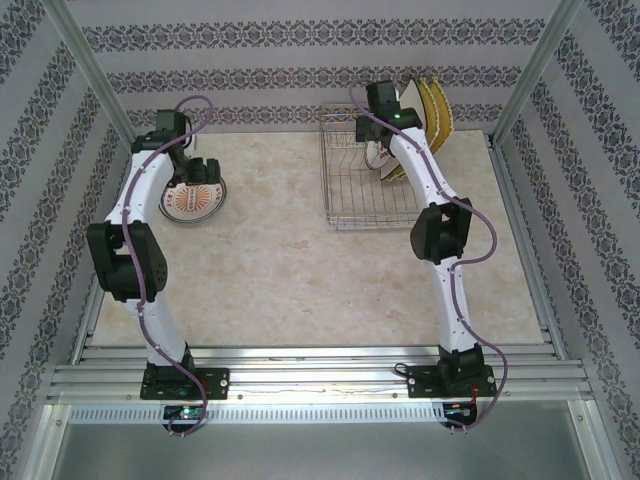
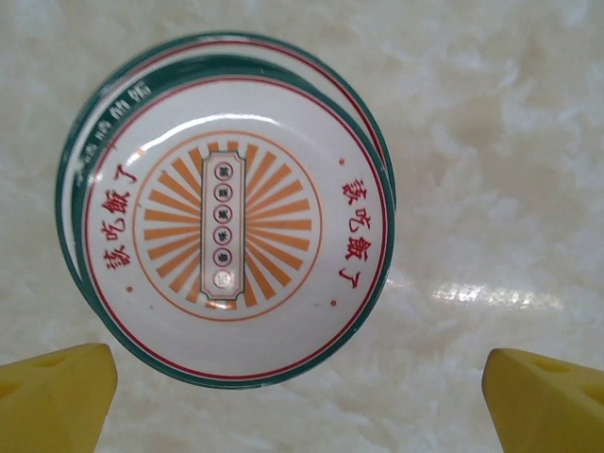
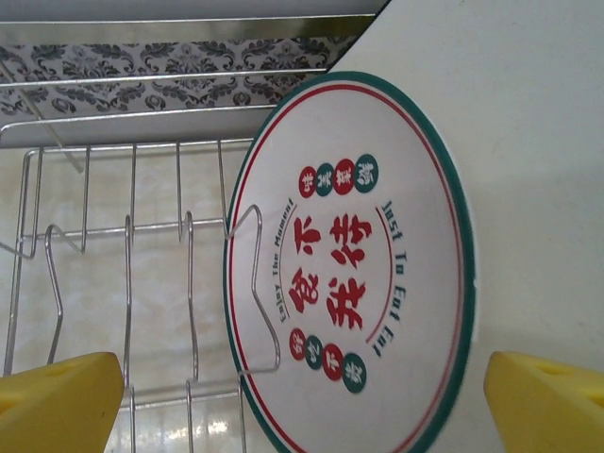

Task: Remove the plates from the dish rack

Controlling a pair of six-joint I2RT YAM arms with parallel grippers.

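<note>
Left jaws stood wide apart, holding nothing, above two round plates (image 2: 236, 217) stacked slightly offset and flat on the tabletop (image 2: 510, 142), well left of the rack (image 1: 365, 190). Right jaws were also spread wide and empty at the rack's far right end, facing a rimmed plate (image 3: 349, 274) set on edge among the wire dividers, with a green-and-red border and lettering across it. A plain white plate (image 3: 528, 142) leaned just behind it. Yellow plates (image 1: 437, 108) stood on edge at the rack's far right corner.
</note>
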